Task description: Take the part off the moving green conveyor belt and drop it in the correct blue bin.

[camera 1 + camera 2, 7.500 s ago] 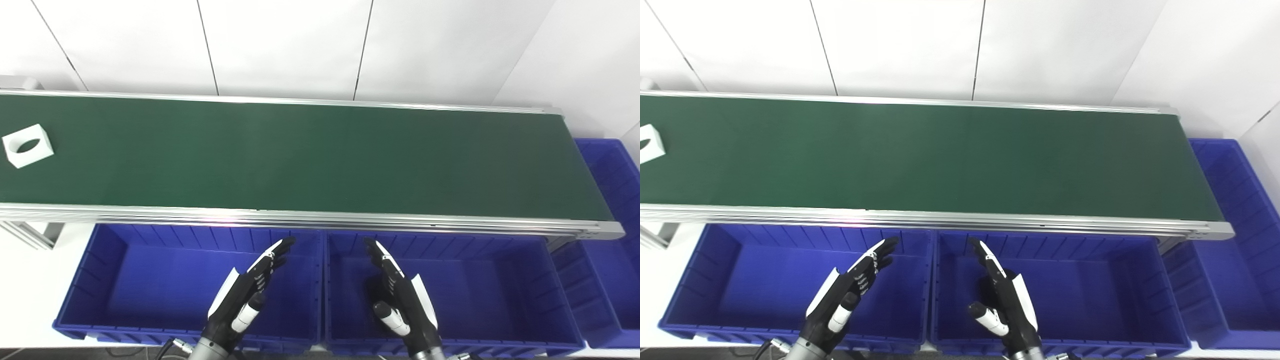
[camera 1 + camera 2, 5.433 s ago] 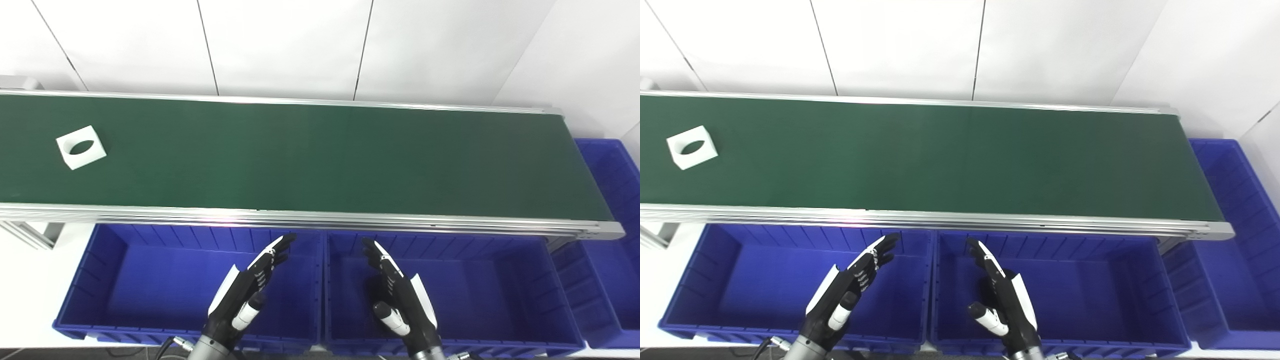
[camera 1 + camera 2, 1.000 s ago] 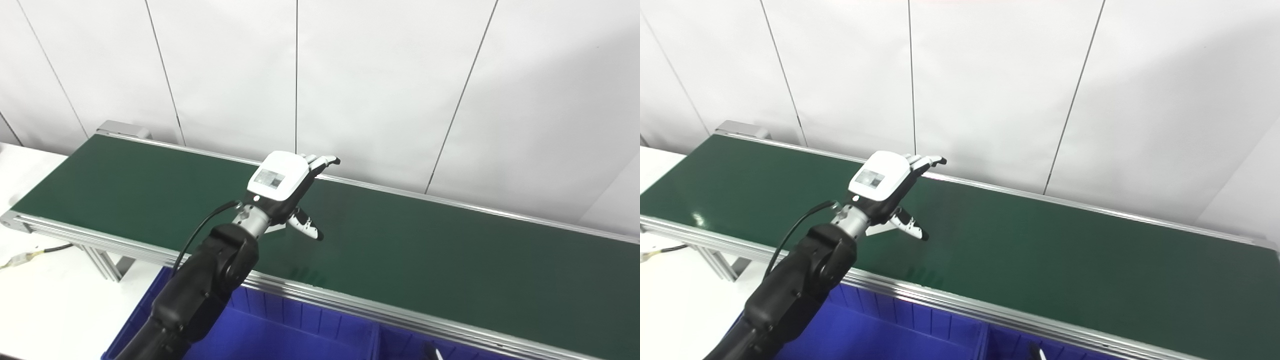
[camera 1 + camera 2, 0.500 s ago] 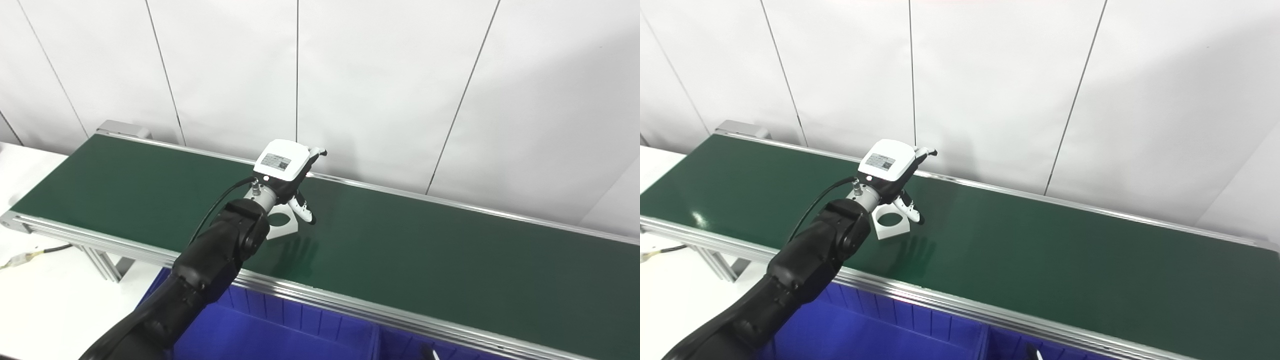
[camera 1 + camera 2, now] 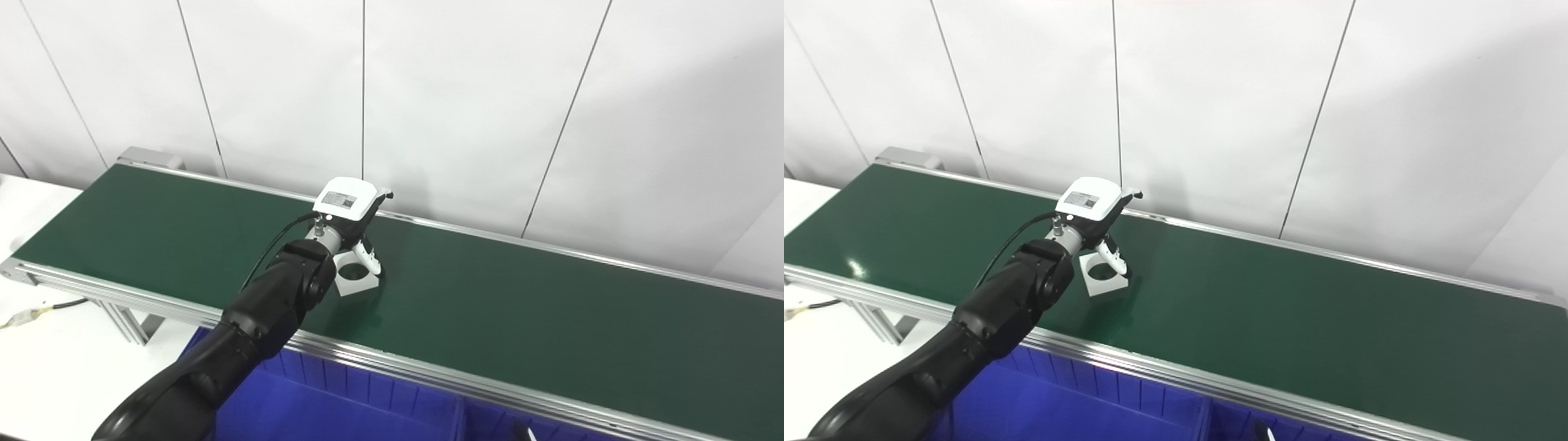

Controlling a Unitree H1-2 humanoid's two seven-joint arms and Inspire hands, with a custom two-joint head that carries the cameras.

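Stretching across the whole view, the green conveyor belt point(image 5: 520, 318) runs from far left to near right, with the blue bins point(image 5: 343, 410) tucked under its near rail, the left one's inner wall and floor showing. Over the belt's middle-left reaches my left arm, long and black, ending in my left hand point(image 5: 349, 211), which hangs right above the part point(image 5: 354, 275), a small white block with a round hole through it, lying flat on the belt. My thumb point(image 5: 369, 260) points down along the part's right side, just beside or touching it; the other fingers point(image 5: 383, 196) are spread past its far side, so the hand brackets the block but is not closed on it. Whether any contact is made on the far side I cannot tell, since the back of my hand hides it. My right hand is down at the bottom edge, only a sliver of a fingertip point(image 5: 1268, 433) showing, so its state is unreadable. By my reckoning the task is barely begun: the reach is made, while the grasp, the lift, the carry and the drop into a bin all remain.
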